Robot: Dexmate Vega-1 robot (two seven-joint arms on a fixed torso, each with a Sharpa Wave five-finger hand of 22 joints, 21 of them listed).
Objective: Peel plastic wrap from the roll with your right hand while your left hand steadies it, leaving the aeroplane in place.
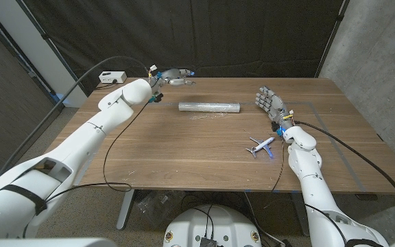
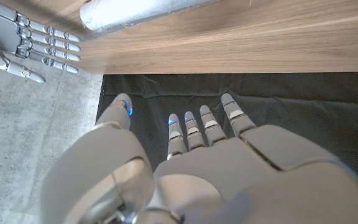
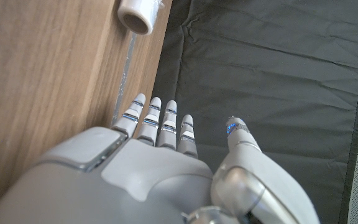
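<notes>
loose film in front of roll, aeroplane beside right hand

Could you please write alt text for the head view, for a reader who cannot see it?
A roll of plastic wrap lies untouched across the far middle of a wooden table, with both robot hands open and apart from it. The left hand is at the far edge, the right hand just right of the roll. A toy aeroplane sits nearer the front.

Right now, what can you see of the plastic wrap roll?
The plastic wrap roll is a long, slim, glossy silvery-clear cylinder lying on its side on the wooden table, lengthwise across it toward the far edge. The right wrist view shows a hollow pale end. Neither hand touches it; some loose film lies in front of it.
</notes>
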